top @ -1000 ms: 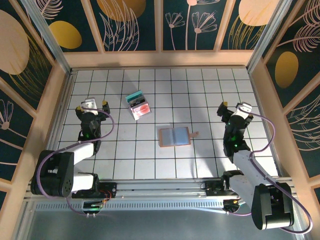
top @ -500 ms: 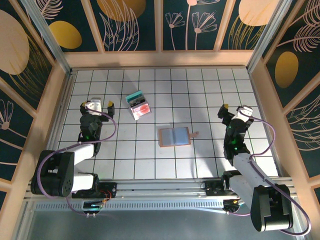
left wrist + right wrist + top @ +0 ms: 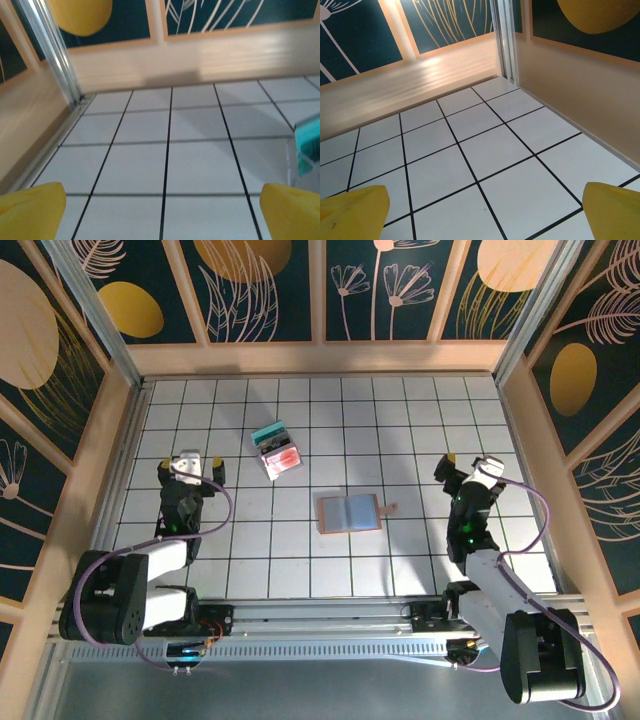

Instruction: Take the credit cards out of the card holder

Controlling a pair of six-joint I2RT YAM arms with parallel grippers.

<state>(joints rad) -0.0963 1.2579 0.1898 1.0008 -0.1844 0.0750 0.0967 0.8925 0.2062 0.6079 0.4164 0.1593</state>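
Well, the card holder [image 3: 348,512] lies open and flat on the tiled table [image 3: 420,410], blue-grey inside facing up. Its little tab [image 3: 390,508] points toward the right gripper [image 3: 470,462]. The holder sits between the two grippers, nearer the right one but touching neither, and a little closer to the arm bases than either gripper.

A small pile of cards [image 3: 278,450] rests ahead and to the right of the left gripper [image 3: 190,462] (a teal card [image 3: 268,434] at the far end, a pink-red card [image 3: 286,458] on the near side). The pile is apart from the holder.

The left gripper's jaws stand wide apart with nothing in them. In its wrist view, the yellow fingertips [image 3: 30,207] frame bare tiles, and a teal edge shows ahead at the far right.

The right gripper is likewise spread wide and holds nothing. Its yellow fingertips [image 3: 352,212] frame bare tiles running up to the wooden wall [image 3: 560,95].
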